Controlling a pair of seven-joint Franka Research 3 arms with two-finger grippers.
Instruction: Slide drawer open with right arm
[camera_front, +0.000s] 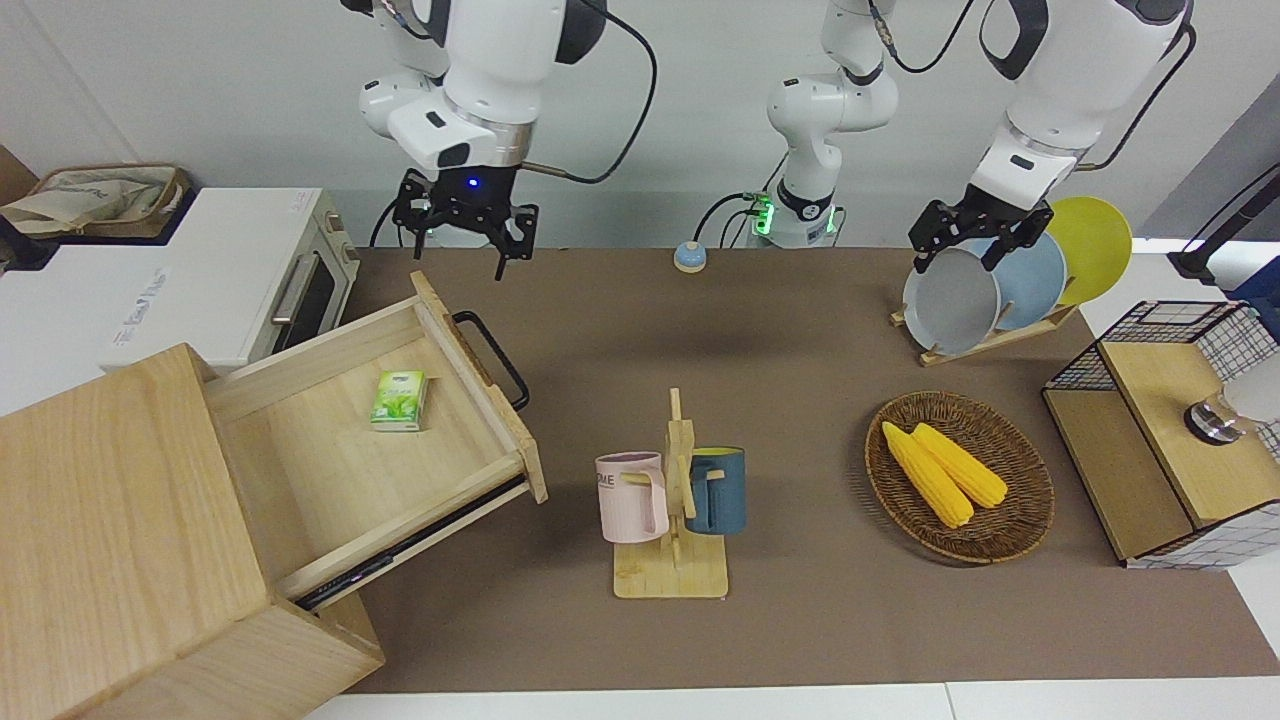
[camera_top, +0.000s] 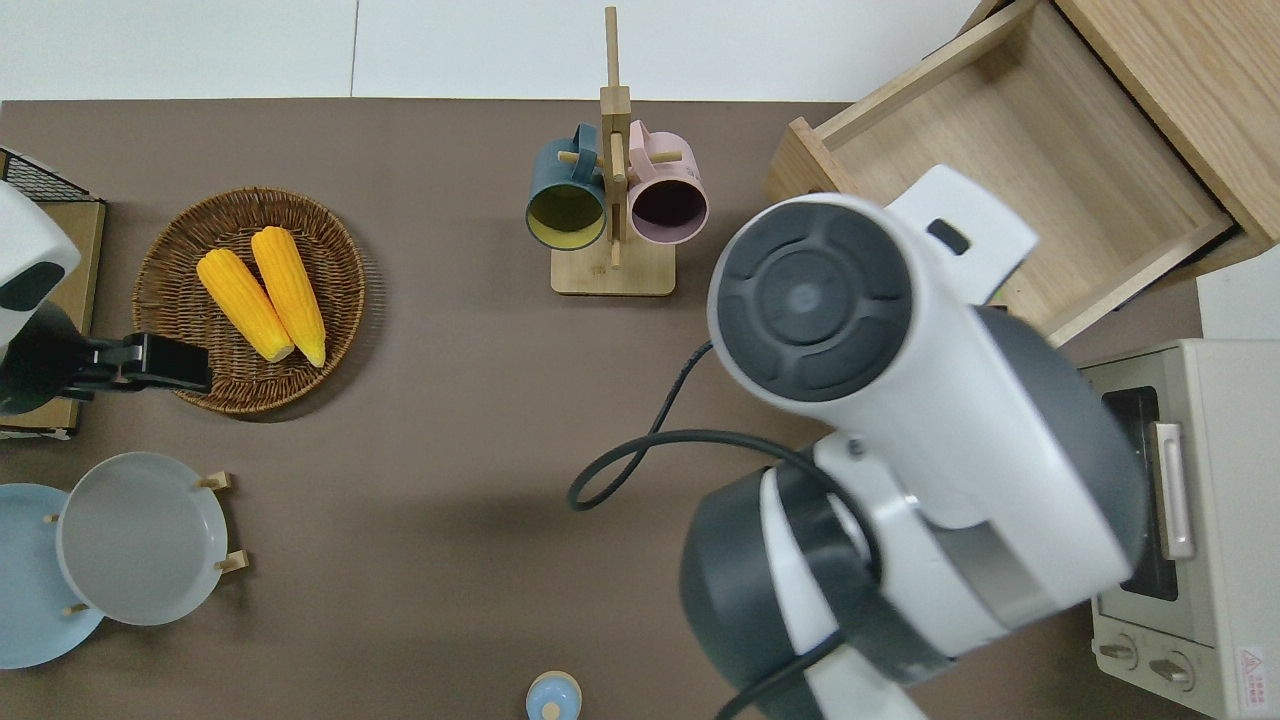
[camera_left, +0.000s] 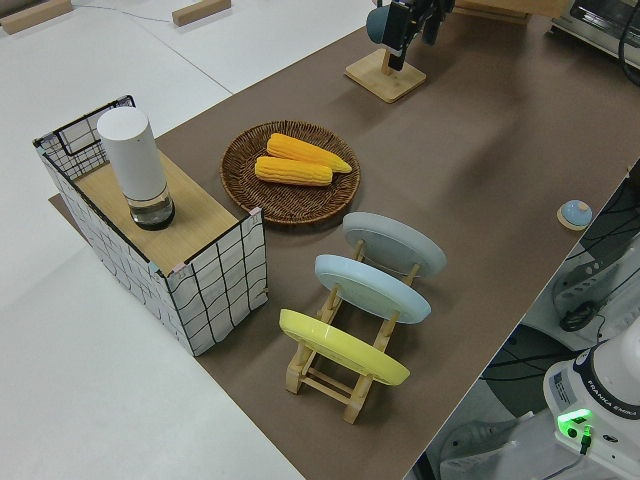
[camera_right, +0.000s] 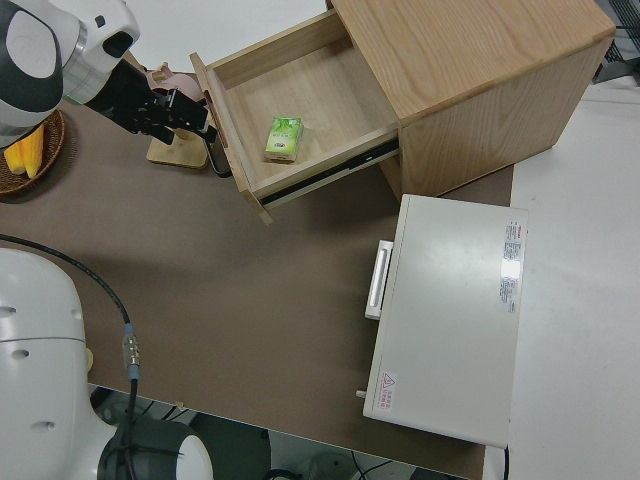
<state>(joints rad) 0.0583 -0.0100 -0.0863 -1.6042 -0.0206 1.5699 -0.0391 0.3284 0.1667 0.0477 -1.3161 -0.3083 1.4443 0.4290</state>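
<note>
The light-wood drawer (camera_front: 330, 460) (camera_top: 1010, 170) (camera_right: 310, 100) stands pulled far out of its big wooden box (camera_front: 110, 540). Its black loop handle (camera_front: 497, 360) (camera_right: 216, 160) points toward the table's middle. A small green carton (camera_front: 399, 400) (camera_right: 284, 138) lies on the drawer floor. My right gripper (camera_front: 465, 240) (camera_right: 182, 112), blue light lit, hangs open in the air just off the drawer's front, up beside the handle and touching nothing. In the overhead view the right arm's own body hides it. The left arm is parked, with its gripper (camera_front: 958, 240) in view.
A white toaster oven (camera_front: 250, 280) (camera_right: 450, 320) sits beside the box, nearer to the robots. A mug rack (camera_front: 672, 500) stands mid-table. A basket of corn (camera_front: 960, 475), a plate rack (camera_front: 1000, 290) and a wire-mesh shelf (camera_front: 1160, 430) fill the left arm's end.
</note>
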